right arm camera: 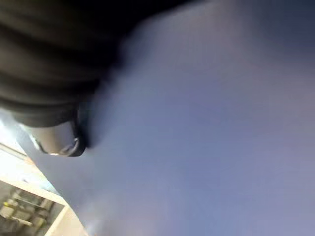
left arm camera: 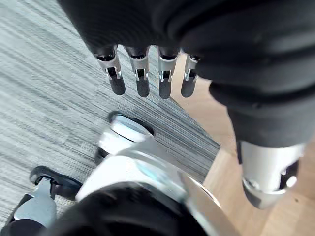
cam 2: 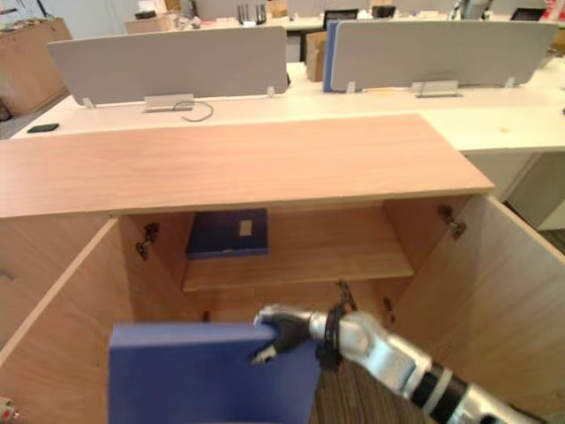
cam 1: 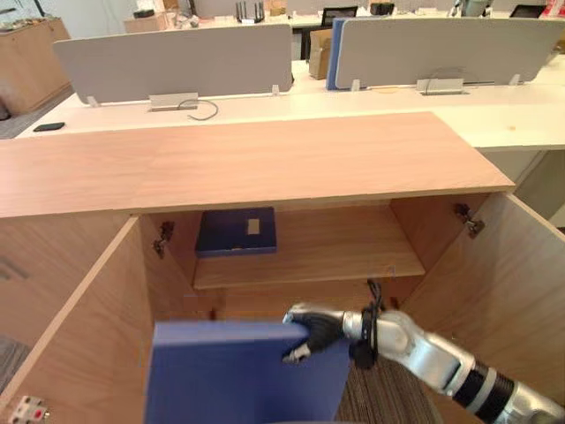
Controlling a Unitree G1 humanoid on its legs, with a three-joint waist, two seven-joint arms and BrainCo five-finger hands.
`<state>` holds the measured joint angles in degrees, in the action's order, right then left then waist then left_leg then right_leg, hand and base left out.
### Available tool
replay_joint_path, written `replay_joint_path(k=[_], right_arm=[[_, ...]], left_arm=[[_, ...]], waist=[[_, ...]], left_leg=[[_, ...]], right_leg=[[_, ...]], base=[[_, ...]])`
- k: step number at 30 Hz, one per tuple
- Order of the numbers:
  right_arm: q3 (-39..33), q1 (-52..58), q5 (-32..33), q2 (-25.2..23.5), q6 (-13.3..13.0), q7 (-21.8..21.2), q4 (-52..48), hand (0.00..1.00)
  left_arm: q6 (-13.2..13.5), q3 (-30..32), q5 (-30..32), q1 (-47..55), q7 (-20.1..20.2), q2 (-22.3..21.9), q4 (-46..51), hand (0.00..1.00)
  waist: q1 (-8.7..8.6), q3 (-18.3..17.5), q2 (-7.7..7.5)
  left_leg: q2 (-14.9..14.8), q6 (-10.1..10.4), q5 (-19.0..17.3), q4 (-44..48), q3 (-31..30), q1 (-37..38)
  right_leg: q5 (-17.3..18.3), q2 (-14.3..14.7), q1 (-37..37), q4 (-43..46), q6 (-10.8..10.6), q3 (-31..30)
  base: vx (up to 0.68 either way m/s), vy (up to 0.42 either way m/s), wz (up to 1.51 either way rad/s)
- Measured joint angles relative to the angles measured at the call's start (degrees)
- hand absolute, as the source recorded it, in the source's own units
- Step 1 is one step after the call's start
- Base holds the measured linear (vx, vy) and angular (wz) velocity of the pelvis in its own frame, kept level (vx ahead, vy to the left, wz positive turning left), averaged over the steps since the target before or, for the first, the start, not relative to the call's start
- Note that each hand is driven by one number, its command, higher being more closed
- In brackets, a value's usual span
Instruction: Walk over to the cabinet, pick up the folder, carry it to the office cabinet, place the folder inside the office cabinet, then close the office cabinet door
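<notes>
Right hand (cam 1: 313,334): fingers curled over the upper right corner of the blue folder (cam 1: 238,375), thumb against its face; the grasp is closed on the folder. In the right wrist view the folder's blue surface (right arm camera: 206,137) lies directly against the hand.

Folder position: held off the floor in front of the office cabinet (cam 1: 265,163) opening, between the left door (cam 1: 79,327) and the right door (cam 1: 503,274). Both doors stand open. The folder's top edge sits below the inner shelf (cam 1: 344,252).

Shelf contents: a second folder (cam 1: 236,231), dark blue with a pale label, lies flat at the left end of the shelf, towards the back.

Left hand (left arm camera: 141,78): fingers straight and relaxed, holding nothing, hanging above the grey carpeted floor (left arm camera: 44,88) beside a wooden panel.

Behind the cabinet: a white tabletop (cam 1: 494,115) carrying grey partition panels (cam 1: 177,62)
</notes>
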<state>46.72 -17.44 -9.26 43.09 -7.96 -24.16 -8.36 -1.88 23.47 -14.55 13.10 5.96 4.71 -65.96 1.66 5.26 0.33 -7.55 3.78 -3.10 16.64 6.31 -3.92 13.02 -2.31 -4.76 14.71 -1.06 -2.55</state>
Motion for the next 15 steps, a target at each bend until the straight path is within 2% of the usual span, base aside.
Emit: replay_joint_path(k=[4,10,11,15], right_arm=[[1.09,-1.58,-3.68,0.16,-0.83,1.5,1.37,1.0],[2.24,-2.29,-14.11,-0.91,-0.79,4.3,4.38,1.0],[2.22,-2.39,-14.74,-1.04,-0.72,4.62,5.25,1.0],[0.11,-0.21,-14.37,-3.06,-0.16,5.03,10.49,1.0]], left_arm=[[-0.35,1.91,-0.52,0.26,-0.82,-1.13,0.03,0.0],[-0.33,2.24,-0.7,0.03,-1.89,-1.64,0.2,0.0],[-0.32,2.26,-0.7,0.03,-2.0,-1.69,0.2,0.0],[-0.16,0.72,-0.76,0.83,-2.03,-1.72,1.79,0.0]], waist=[[0.61,0.88,-0.19],[0.83,0.77,-0.06],[0.94,0.85,0.33],[1.6,0.45,-0.21]], left_leg=[[-0.82,-0.7,-1.01,6.93,-1.05,-3.66],[1.12,-0.24,-1.06,6.49,-0.94,-4.9],[1.49,0.15,-1.32,6.4,-0.87,-5.24],[3.54,-0.14,-1.52,2.28,-0.45,-3.82]], right_leg=[[2.46,0.21,2.09,4.41,0.87,0.11],[3.81,-2.21,5.28,7.55,-0.23,-0.44],[3.89,-2.6,5.91,7.79,-0.37,-0.69],[3.5,-4.3,5.74,6.3,-1.1,-1.0]], base=[[-0.13,-0.002,0.02],[-0.02,0.088,-0.02],[0.02,0.144,-0.03],[0.04,0.11,0.0]])
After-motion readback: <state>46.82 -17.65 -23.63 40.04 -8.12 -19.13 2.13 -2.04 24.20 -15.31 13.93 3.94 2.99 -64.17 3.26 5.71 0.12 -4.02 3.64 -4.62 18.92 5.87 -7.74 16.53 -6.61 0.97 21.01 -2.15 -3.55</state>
